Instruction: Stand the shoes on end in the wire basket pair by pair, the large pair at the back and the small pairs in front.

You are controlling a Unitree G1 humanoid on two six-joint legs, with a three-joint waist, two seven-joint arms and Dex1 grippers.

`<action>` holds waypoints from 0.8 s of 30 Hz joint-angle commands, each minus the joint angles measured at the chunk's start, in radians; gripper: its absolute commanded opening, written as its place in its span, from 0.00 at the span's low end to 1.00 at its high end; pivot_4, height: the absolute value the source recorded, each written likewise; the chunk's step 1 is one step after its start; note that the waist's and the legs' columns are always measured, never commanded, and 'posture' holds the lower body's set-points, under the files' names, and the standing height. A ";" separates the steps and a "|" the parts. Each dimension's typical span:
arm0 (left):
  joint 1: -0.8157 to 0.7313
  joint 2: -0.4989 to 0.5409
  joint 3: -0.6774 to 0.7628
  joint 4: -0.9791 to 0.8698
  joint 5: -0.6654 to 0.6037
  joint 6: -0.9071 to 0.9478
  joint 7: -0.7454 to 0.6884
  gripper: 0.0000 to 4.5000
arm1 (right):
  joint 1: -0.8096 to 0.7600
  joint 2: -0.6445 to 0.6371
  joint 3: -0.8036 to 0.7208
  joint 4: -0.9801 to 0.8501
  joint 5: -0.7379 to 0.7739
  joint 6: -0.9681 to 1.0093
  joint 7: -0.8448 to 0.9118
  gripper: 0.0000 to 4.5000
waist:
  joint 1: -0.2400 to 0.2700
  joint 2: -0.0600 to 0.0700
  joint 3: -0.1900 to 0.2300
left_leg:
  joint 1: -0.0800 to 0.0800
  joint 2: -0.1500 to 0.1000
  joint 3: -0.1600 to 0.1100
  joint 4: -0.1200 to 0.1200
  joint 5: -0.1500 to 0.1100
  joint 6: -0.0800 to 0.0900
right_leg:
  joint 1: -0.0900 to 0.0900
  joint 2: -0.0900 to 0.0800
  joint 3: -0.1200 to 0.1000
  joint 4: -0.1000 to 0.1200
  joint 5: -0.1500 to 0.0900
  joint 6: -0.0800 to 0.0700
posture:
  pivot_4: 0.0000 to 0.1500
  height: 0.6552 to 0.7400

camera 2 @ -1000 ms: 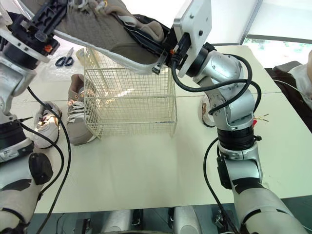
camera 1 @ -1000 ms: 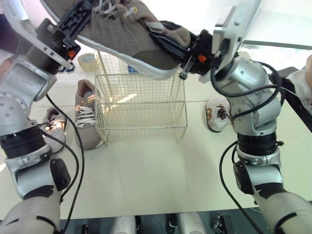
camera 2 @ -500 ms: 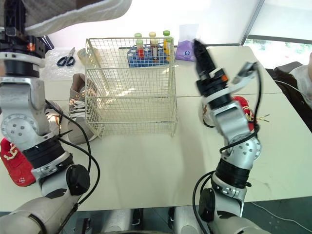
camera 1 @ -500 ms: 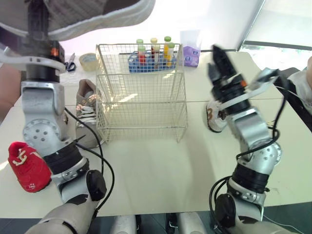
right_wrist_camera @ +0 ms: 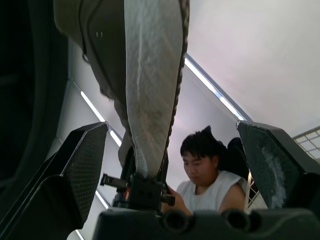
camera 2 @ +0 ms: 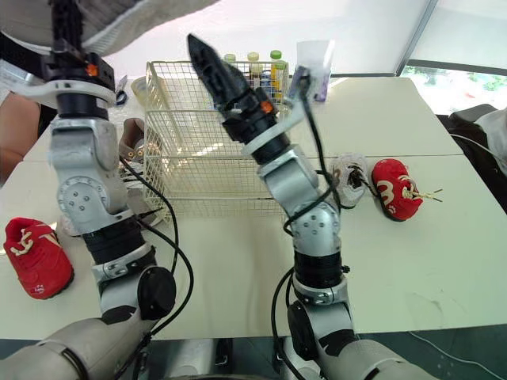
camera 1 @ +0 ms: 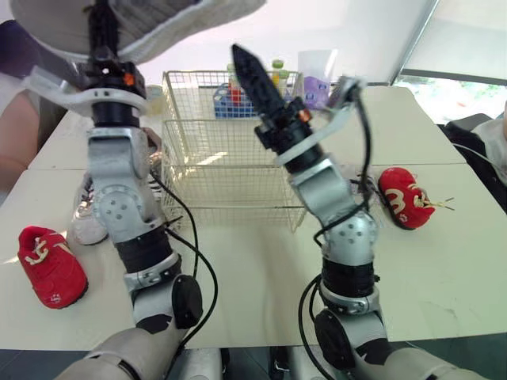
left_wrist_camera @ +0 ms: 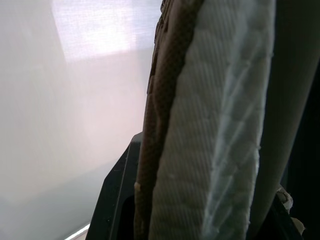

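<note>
A Unitree G1's left gripper clamps a large grey-brown sneaker by its pale sole, holding it high in the air above and to the left of the wire basket, well clear of the rim. The right gripper is raised in front of the basket with its two black fingers spread wide and nothing between them; its wrist camera looks up at the lifted sneaker's sole and at a person in a white sleeveless top beyond it.

The basket stands on a pale table. A second large sneaker lies just beside the basket's left wall, with a small white shoe a little farther to the left and nearer the robot. A small red shoe lies well to the left of the basket. To the right of the basket lie another small white shoe and, just beyond it, a second small red shoe. Behind the basket stand a blue rack of capped bottles and a purple packet.
</note>
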 commanded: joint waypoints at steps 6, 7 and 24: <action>0.058 -0.078 -0.102 -0.137 0.017 -0.027 0.039 0.22 | -0.149 0.071 0.006 0.188 -0.195 -0.217 0.077 0.99 | -0.001 0.000 0.000 | 0.000 0.000 0.000 0.000 0.000 0.000 | 0.000 0.000 0.000 0.000 0.000 0.000 | 1.00 1.00; 0.070 -0.086 -0.111 -0.148 0.016 -0.025 0.044 0.22 | -0.157 0.074 0.001 0.200 -0.203 -0.229 0.081 0.99 | -0.001 0.000 0.000 | 0.000 0.000 0.000 0.000 0.000 0.000 | 0.000 0.000 0.000 0.000 0.000 0.000 | 1.00 1.00; 0.163 -0.139 -0.147 -0.172 0.030 -0.075 0.121 0.22 | -0.238 0.079 -0.016 0.118 -0.162 -0.197 0.097 0.99 | 0.001 -0.001 0.000 | 0.000 0.000 0.000 0.000 0.000 0.000 | 0.000 0.000 0.000 0.000 0.000 0.000 | 1.00 1.00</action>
